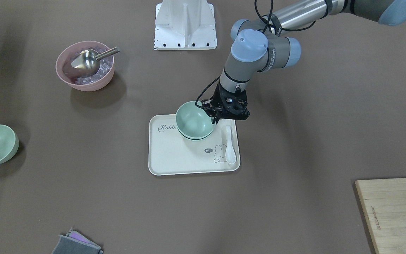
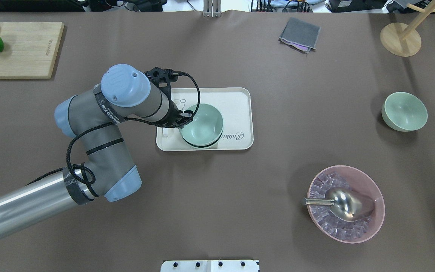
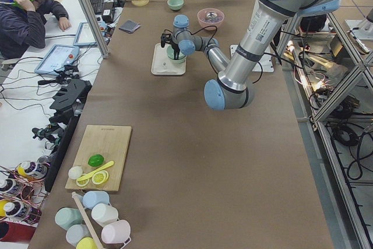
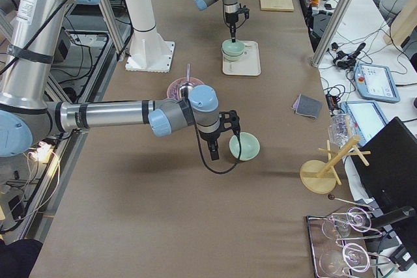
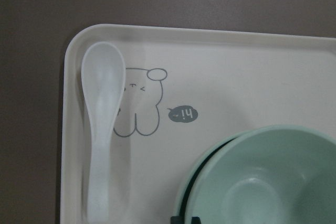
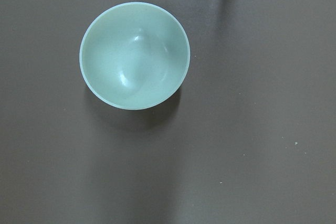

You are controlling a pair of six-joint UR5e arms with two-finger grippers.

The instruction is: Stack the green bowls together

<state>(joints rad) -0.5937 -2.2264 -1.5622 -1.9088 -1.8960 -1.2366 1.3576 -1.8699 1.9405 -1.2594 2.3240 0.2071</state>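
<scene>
Front-facing: the left gripper (image 1: 217,119) is pinching, nearly closed, the 3 o'clock rim of the upper green bowl (image 1: 193,120), which is nesting in the lower green bowl (image 1: 194,137) on the tray (image 1: 174,158).

Overhead: the lone green bowl (image 2: 404,111) is sitting well apart, at 3 o'clock from the tray.

Exterior right: the right gripper (image 4: 215,151) is hovering at that bowl's 9 o'clock; I cannot tell how wide it is.

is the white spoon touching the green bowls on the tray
Apart. The left wrist view shows a plain strip of bare tray between the white spoon and the green bowls.
</scene>
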